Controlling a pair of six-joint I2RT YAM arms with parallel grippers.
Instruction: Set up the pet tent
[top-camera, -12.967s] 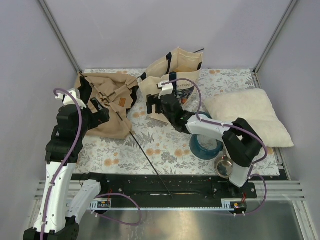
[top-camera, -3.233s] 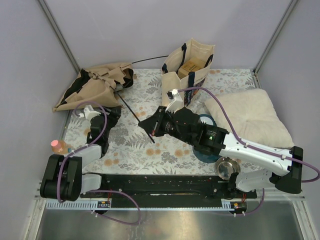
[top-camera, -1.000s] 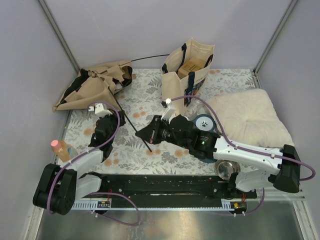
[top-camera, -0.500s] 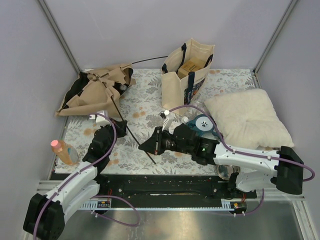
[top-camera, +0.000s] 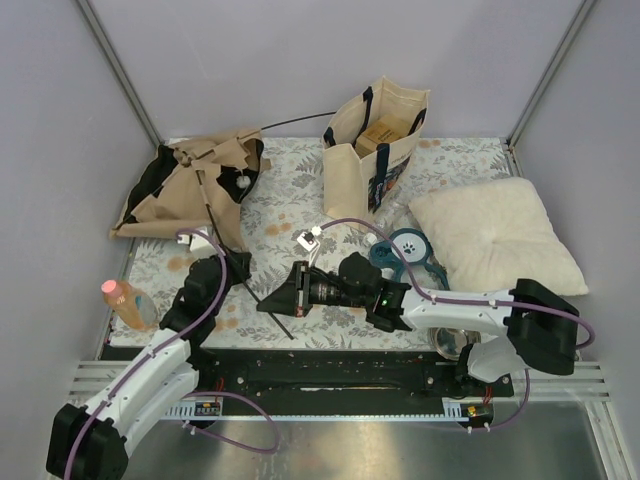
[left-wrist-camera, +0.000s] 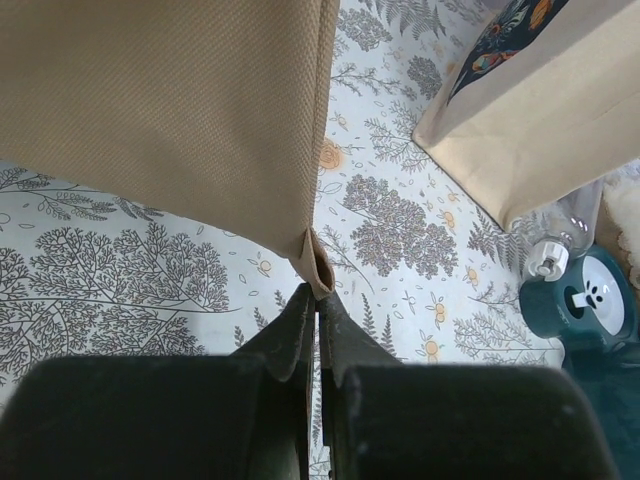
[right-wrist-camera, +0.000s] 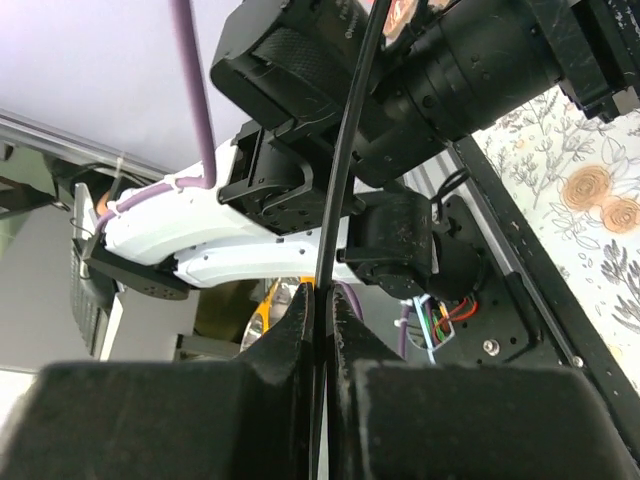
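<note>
The pet tent (top-camera: 195, 185) is of tan cloth, matt, and from close by its woven grain shows clearly. Its pole (right-wrist-camera: 351, 140) is thin, black and smooth, with a faint shine. The table cover (top-camera: 300, 190) is a matt printed cloth. The tote bag (top-camera: 375, 140) at the far side is cream canvas, and the pillow (top-camera: 495, 235) on the right is fluffy. The near-right bowl (top-camera: 448, 340) is bright metal. The fingers (left-wrist-camera: 288, 337) of the left gripper (left-wrist-camera: 317, 295) look like matt black plastic.
</note>
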